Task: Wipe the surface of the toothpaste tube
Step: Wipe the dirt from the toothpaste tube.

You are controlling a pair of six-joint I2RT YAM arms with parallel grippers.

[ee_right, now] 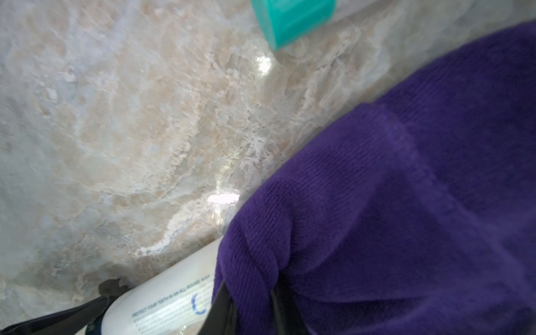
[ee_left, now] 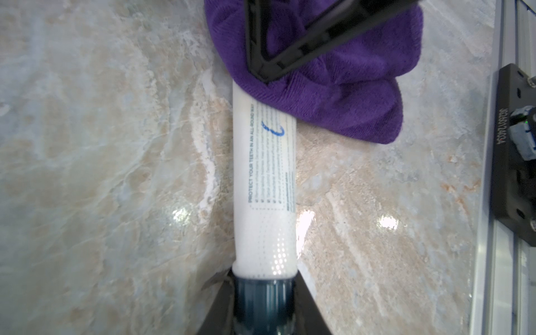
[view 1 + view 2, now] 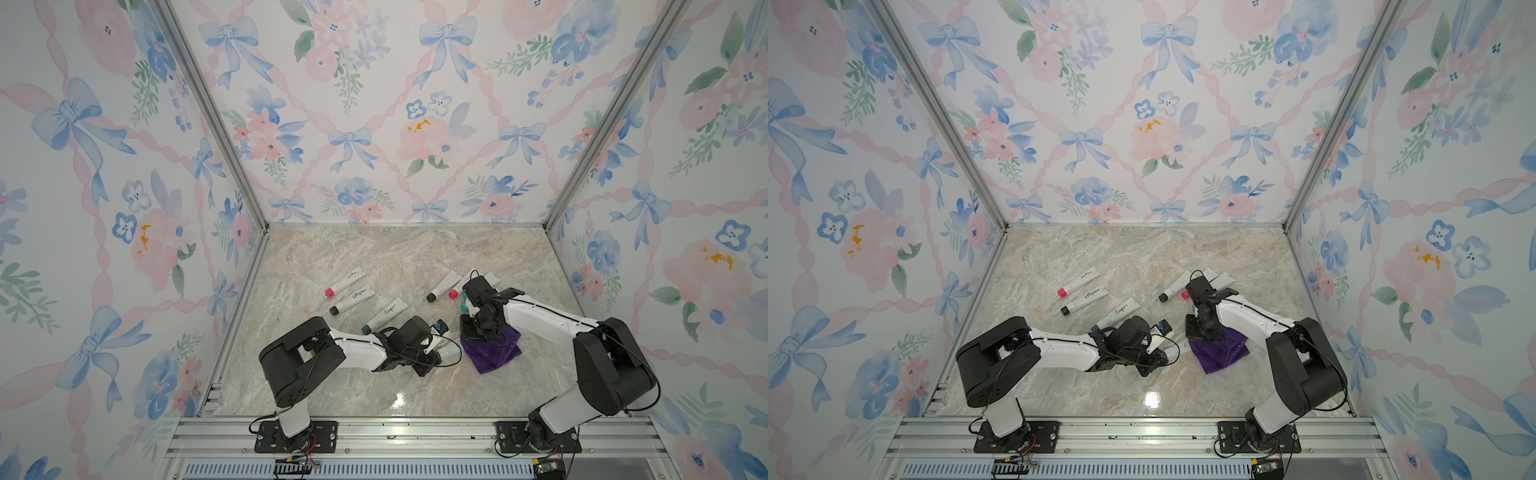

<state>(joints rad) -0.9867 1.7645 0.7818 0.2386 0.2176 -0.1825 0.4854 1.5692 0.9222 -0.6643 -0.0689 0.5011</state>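
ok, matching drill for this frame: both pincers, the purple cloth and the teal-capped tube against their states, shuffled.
Things:
1. left pincer
2. right pincer
3. purple cloth
4. teal-capped tube

States:
a. shut on the purple cloth
b. covering the toothpaste tube at the end away from its cap
c. lying loose, not gripped
d. shut on the toothpaste tube at its dark cap

Pairs: 1-d, 2-a, 3-b, 4-c

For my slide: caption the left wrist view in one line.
Left gripper clamps the tube by its capped end while the right gripper holds a cloth over the far end.
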